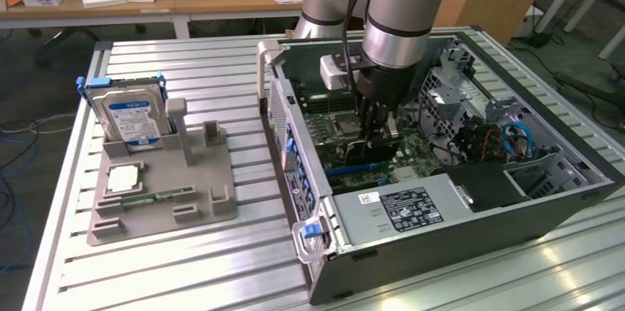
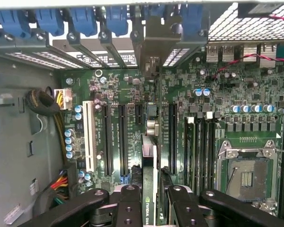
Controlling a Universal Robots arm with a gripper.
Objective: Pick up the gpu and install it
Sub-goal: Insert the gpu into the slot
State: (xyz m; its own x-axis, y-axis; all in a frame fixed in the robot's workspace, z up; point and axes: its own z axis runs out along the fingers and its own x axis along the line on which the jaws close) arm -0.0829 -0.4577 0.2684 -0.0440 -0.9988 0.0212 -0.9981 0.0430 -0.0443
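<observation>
The gripper (image 2: 153,205) is closed on the gpu (image 2: 149,161), pinching the thin card by its two faces so it hangs edge-down over the motherboard (image 2: 227,118), inside the computer case (image 1: 469,241). Held that way, its lower edge lines up with the long black slots (image 2: 107,137) on the motherboard; whether it already touches a slot cannot be told

Slatted metal table (image 1: 195,267) bears grey fixture (image 1: 156,217) and open computer case (image 1: 459,241).
</observation>
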